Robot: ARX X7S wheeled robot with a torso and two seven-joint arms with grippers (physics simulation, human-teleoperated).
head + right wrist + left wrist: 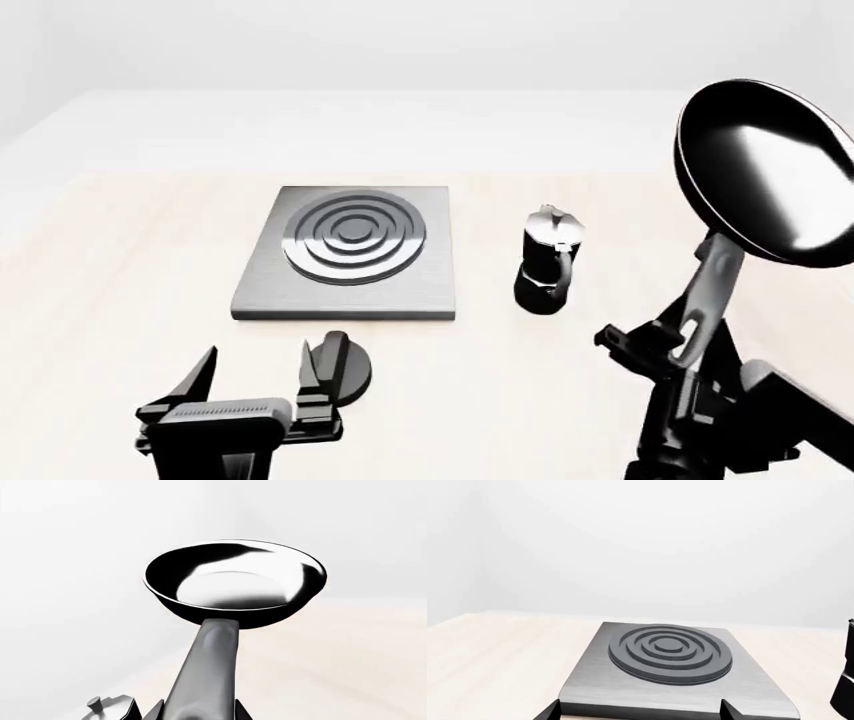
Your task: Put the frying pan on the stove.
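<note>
Nearest the head camera, the left gripper (256, 385) hovers low over the table (107, 290) with its fingers spread and nothing between them; it sits just on the near side of the stove (350, 252), beside a small round black knob (350, 368). Its wrist view looks straight across the stove's ring burner (670, 652), which is bare — the target surface is ready to receive a load.

At near right, the right gripper (667, 350) pinches the frying pan (767, 170) by the end of its long handle (707, 290). The pan is lifted well clear of the table, tilted so that its glossy inner face shows to the head camera, and held well to the right of the stove. Gripping the handle end presumably keeps the fingers away from the pan body and gives clearance for set-down.

Between pan and stove stands a moka pot (547, 262), upright, just right of the stove. Judgement: carry height serves to pass over this pot — a low sweep leftward risks knocking it. The pan needs levelling before it is lowered onto the burner.
</note>
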